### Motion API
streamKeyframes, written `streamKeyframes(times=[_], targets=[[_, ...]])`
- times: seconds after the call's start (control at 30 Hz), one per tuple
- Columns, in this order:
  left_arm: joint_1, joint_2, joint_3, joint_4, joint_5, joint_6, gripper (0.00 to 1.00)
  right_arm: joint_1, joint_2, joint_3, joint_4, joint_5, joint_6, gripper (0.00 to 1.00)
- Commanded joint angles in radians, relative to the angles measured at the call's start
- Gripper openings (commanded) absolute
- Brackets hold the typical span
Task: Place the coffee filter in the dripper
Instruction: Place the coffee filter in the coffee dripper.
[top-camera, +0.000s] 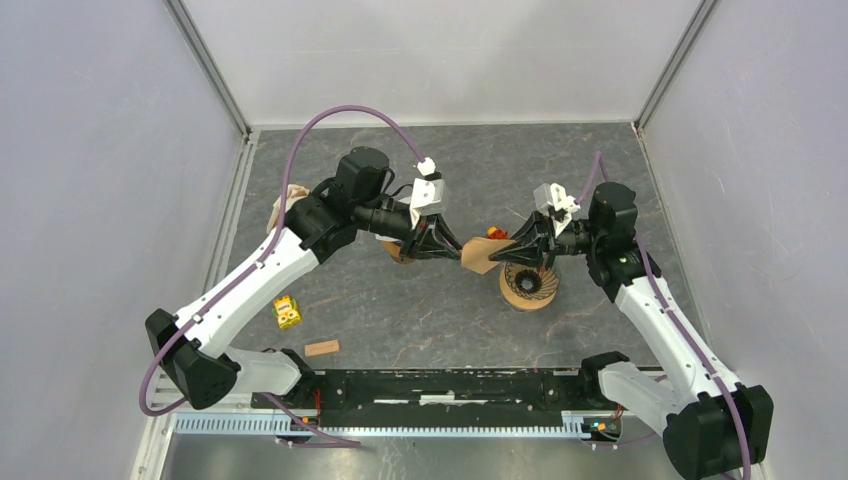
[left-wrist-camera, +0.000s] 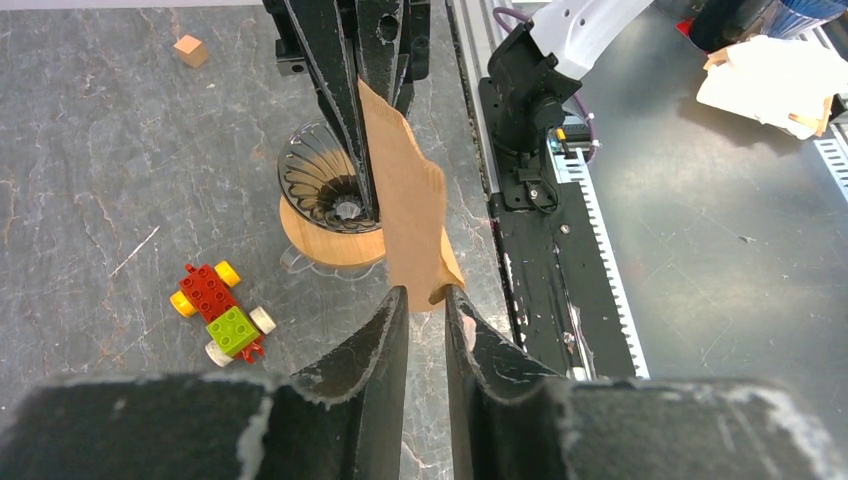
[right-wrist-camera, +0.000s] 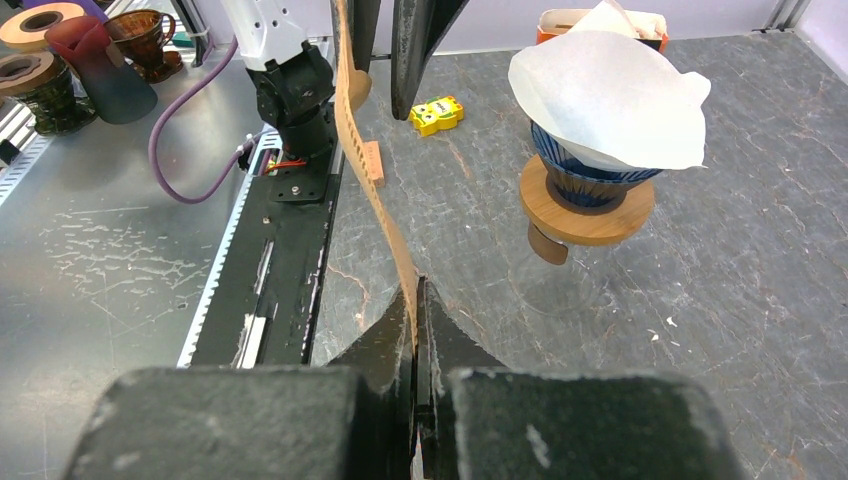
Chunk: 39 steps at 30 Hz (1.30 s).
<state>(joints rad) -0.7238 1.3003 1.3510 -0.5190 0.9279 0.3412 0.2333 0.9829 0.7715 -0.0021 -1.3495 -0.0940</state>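
Both arms meet mid-table, and the brown paper coffee filter (left-wrist-camera: 405, 190) hangs in the air between them, just up and to the left of the ribbed dark glass dripper on its round wooden base (top-camera: 528, 285). It's not in the dripper yet.

The right gripper (right-wrist-camera: 415, 300) is clenched tight on one edge of the sheet. The left gripper (left-wrist-camera: 427, 303) has its fingers a little apart with the filter's opposite corner sitting in the gap. From here I can't tell whether they're pinching it.

For room, white walls (top-camera: 440, 60) close off the left, back and right sides. The black rail (top-camera: 450, 388) carrying the arm bases runs along the near edge. Bare stretches lie behind the grippers and in front of them toward that rail.

Now the clutter. A blue dripper (right-wrist-camera: 585, 185) wearing a white paper filter (right-wrist-camera: 610, 95) stands near the left arm's wrist, on its own wooden base. A red, green and yellow brick car (left-wrist-camera: 220, 312) lies near the glass dripper, on its far side. A yellow toy block (top-camera: 288, 312) and a small flat wooden block (top-camera: 321, 348) lie toward the near left, well apart from the action, and a little wooden cube (left-wrist-camera: 190, 50) sits farther off.

It all stands on a dark grey marbled tabletop (top-camera: 420, 320).
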Motion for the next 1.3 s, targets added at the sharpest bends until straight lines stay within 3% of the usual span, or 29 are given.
streamKeyframes(times=[0.0,0.37,0.73,1.27], targets=[[0.005,-0.011,0.002,0.056,0.044,-0.054,0.28,-0.003,-0.002,0.013,0.004,0.009,-0.001,0.00],[0.006,0.003,0.001,0.083,0.064,-0.087,0.28,-0.004,-0.004,0.009,0.005,0.010,-0.003,0.00],[0.006,0.007,-0.022,0.106,0.071,-0.094,0.22,-0.003,-0.005,0.008,0.005,0.009,-0.001,0.00],[0.004,0.023,-0.079,0.259,0.043,-0.203,0.26,-0.004,-0.003,-0.011,0.061,0.005,0.054,0.00]])
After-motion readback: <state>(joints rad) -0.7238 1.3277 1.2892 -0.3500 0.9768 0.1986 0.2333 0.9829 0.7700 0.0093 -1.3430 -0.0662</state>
